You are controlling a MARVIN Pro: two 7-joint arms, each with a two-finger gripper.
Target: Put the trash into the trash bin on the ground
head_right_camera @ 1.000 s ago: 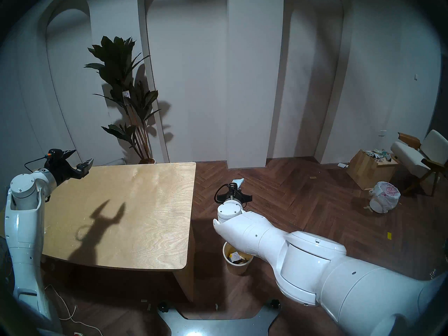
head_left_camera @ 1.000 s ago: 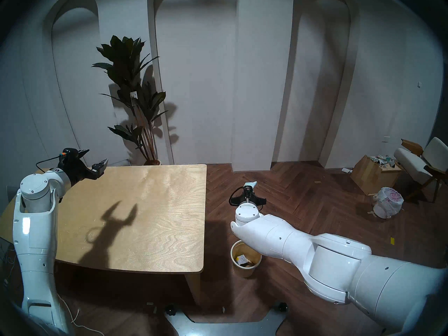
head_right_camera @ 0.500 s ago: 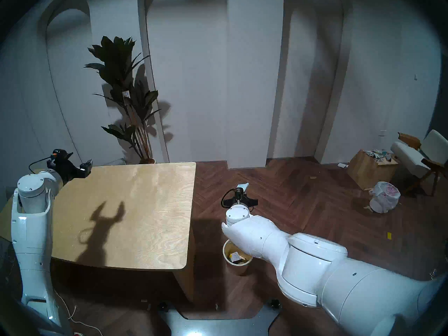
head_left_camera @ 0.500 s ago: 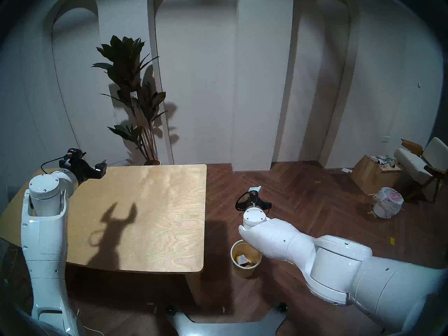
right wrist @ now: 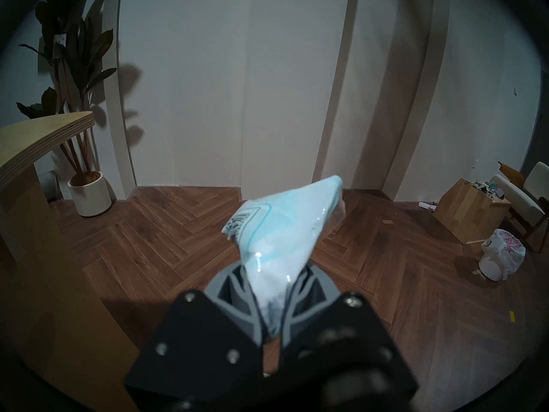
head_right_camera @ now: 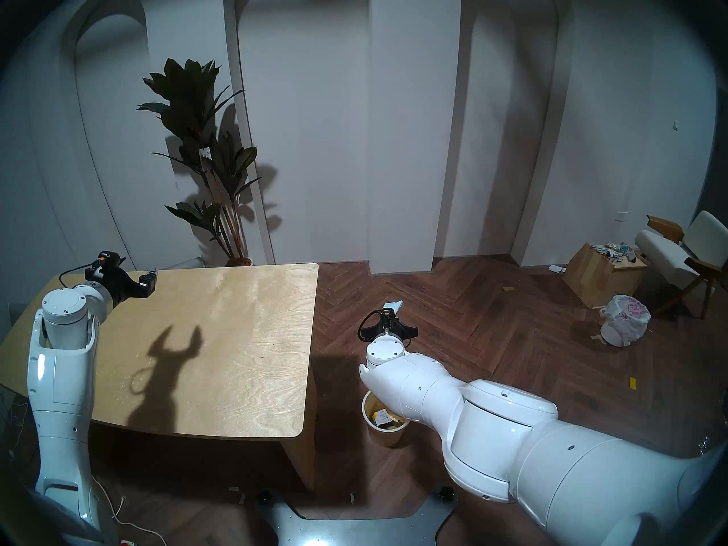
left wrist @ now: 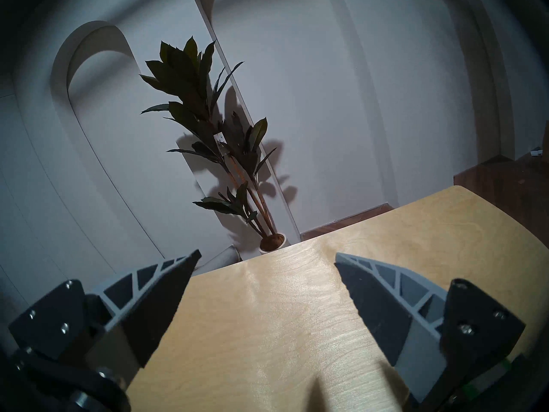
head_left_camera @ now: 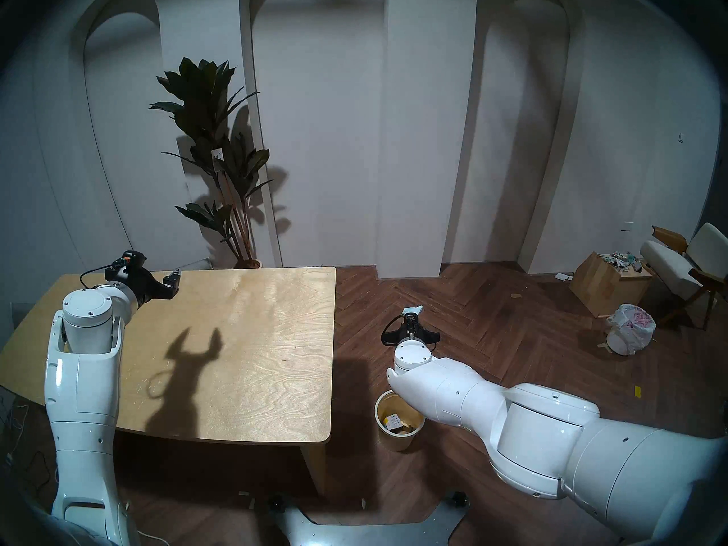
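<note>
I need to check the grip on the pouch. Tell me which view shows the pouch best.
The right wrist view: the pouch fills the centre, its lower end pinched in the shut right pincer, teal print visible. Both head views show only a small pale scrap sticking out beyond the wrist. The left wrist view does not show it.

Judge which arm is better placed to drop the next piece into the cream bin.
Right. The right gripper is shut on the teal-white pouch, out over the floor near the cream bin. The left gripper hangs open and empty over the table.
</note>
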